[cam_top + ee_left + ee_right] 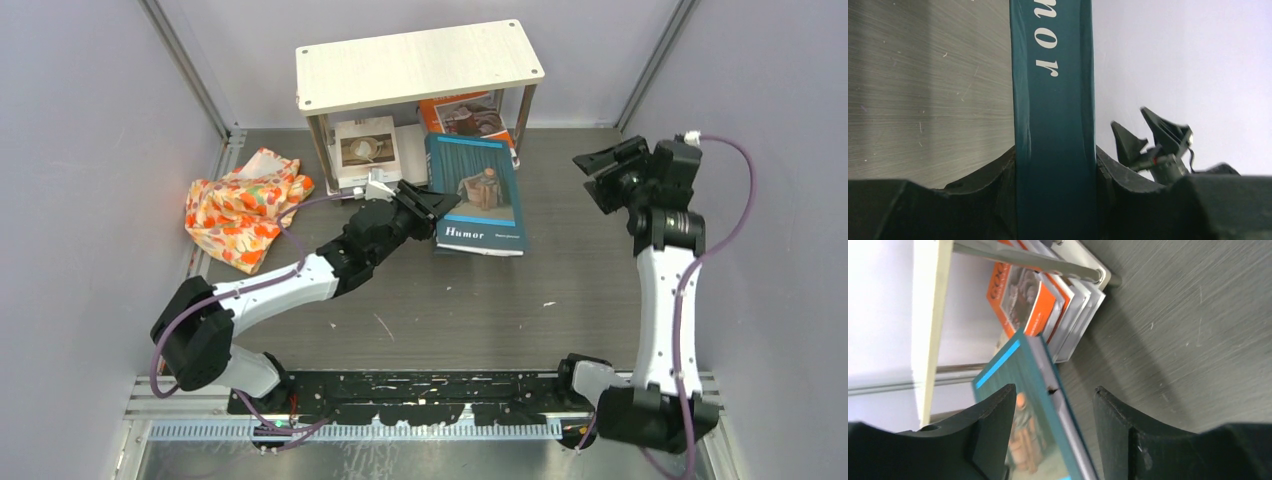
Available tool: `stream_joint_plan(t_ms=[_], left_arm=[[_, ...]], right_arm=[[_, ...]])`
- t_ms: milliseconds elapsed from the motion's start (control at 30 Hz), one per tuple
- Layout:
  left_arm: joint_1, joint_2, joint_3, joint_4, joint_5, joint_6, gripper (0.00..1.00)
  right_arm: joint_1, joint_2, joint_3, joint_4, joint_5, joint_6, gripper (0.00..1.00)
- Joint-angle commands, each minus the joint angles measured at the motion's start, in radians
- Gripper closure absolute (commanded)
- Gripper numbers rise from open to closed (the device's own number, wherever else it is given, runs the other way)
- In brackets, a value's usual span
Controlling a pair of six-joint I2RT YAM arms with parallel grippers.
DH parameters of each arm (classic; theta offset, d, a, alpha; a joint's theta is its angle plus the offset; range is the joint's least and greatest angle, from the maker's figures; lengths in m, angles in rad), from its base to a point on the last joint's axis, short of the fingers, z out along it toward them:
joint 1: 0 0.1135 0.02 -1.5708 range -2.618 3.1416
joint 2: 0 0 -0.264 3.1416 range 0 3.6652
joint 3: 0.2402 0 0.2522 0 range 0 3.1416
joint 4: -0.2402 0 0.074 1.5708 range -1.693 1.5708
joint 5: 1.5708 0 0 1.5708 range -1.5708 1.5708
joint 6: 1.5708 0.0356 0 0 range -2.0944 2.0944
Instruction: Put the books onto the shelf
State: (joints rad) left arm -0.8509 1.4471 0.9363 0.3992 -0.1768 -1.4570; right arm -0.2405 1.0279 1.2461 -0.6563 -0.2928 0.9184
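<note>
Left claw (432,206) pinches the Humor book (480,190); right claw (603,172) hangs wide, empty. Next, probably: lift it onto the shelf (420,65).

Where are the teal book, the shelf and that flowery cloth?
Teal book (478,195): top view, middle of front cover.
Shelf (420,62): top view, upper board.
Flowery cloth (245,207): top view, middle of the heap.
</note>
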Motion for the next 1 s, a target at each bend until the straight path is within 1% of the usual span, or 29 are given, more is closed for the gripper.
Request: stream_joint_plan(t_ms=[0,100,300,467,567,633,667,767,967], left_arm=[[0.026,-0.081,0.005,0.054,-0.036,0.018,0.55],[0.047,-0.083,0.007,0.049,-0.035,0.018,0.55],[0.082,-0.064,0.022,0.053,-0.032,0.021,0.55],[0.107,-0.041,0.025,0.073,-0.032,0.017,0.54],[0.119,-0.023,0.032,0.088,-0.028,0.011,0.54],[0.121,-0.014,0.038,0.091,-0.029,0.009,0.54],[0.122,-0.006,0.043,0.094,-0.03,0.008,0.54],[0.126,0.014,0.055,0.107,-0.03,-0.001,0.54],[0.131,0.046,0.075,0.135,-0.026,-0.021,0.54]], right_arm=[[0.093,0.162,0.138,0.031,0.127,-0.152,0.37],[0.168,0.248,0.201,-0.008,0.179,-0.201,0.36],[0.216,0.207,0.074,0.097,0.114,-0.136,0.35],[0.332,0.094,-0.062,0.17,0.133,-0.067,0.34],[0.357,0.029,-0.131,0.209,0.111,-0.022,0.33],[0.366,-0.014,-0.184,0.262,0.081,0.022,0.26],[0.371,-0.034,-0.213,0.29,0.069,0.049,0.25],[0.403,-0.078,-0.269,0.332,0.066,0.104,0.24],[0.463,-0.111,-0.333,0.342,0.083,0.127,0.24]])
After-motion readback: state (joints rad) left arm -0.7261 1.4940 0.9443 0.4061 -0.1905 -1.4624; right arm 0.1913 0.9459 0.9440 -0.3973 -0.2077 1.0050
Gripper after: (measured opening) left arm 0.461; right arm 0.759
